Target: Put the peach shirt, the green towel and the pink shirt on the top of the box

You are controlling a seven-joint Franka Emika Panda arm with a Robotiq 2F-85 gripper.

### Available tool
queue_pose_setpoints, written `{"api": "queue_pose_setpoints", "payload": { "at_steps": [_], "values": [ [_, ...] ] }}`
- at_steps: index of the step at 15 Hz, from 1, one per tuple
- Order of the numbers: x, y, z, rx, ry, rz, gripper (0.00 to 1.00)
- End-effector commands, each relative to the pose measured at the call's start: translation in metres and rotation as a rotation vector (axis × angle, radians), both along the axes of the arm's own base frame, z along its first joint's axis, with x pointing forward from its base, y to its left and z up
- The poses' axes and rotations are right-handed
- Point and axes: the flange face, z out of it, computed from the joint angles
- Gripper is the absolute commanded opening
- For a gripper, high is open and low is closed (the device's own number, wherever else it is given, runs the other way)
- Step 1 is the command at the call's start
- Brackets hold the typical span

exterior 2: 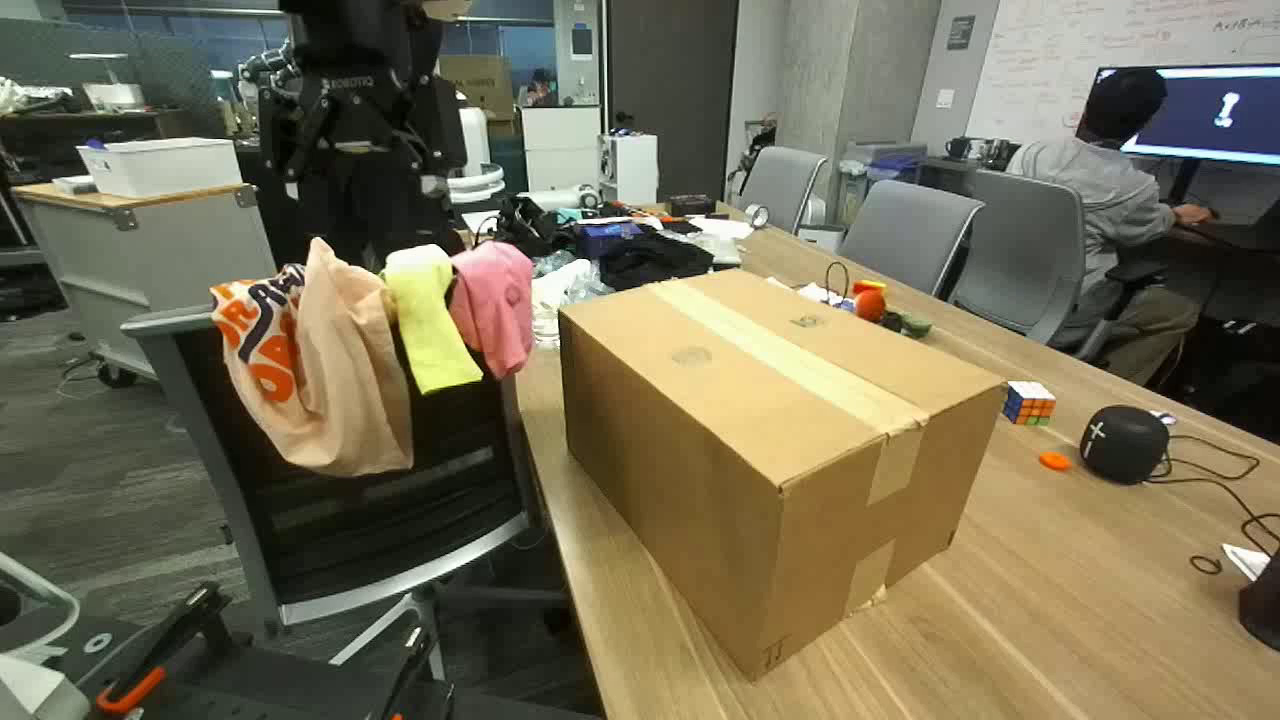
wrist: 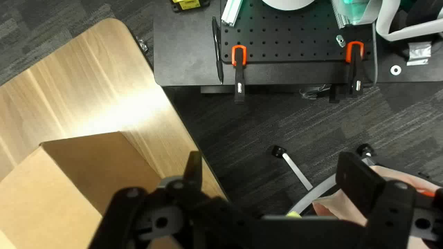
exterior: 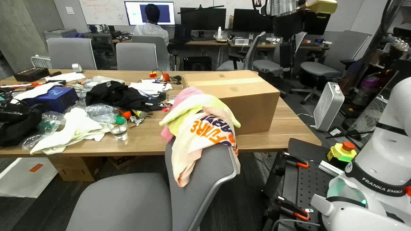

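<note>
The peach shirt [exterior: 189, 150] hangs over the back of a grey chair, its print showing in both exterior views [exterior 2: 350, 390]; part shows in the wrist view [wrist: 341, 204]. The green towel [exterior: 179, 115] lies beside it on the chair back [exterior 2: 430, 320]; only a sliver shows in the wrist view [wrist: 294, 214]. The pink shirt [exterior 2: 495, 305] hangs at the table end of the chair back [exterior: 189, 92]; it is out of sight in the wrist view. The closed box [exterior 2: 680, 470] stands on the table [exterior: 253, 112]. My gripper [wrist: 271, 157] is open and empty, raised above the scene [exterior 2: 370, 215].
The chair [exterior: 205, 179] stands against the long edge of the wooden table [exterior 2: 640, 620]. Black clothes [exterior: 112, 96], a whitish cloth [exterior: 77, 128] and a glass [exterior: 119, 131] lie or stand farther along. A speaker [exterior 2: 1125, 445] and a Rubik's cube [exterior 2: 1030, 402] are beyond the box.
</note>
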Motion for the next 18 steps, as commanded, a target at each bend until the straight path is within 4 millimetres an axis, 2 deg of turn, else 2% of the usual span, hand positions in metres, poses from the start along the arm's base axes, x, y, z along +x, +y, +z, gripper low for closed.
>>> {"api": "queue_pose_setpoints", "payload": {
  "at_steps": [1,5,7,10,18],
  "values": [
    [0.001,0.000,0.002,0.000,-0.003,0.000,1.00],
    [0.001,0.000,0.004,-0.001,-0.007,0.000,1.00],
    [0.000,0.008,-0.002,-0.008,-0.005,0.027,1.00],
    [-0.003,0.034,-0.014,-0.004,-0.001,0.088,1.00],
    [-0.008,0.129,-0.040,0.011,-0.045,0.267,1.00]
  ]
}}
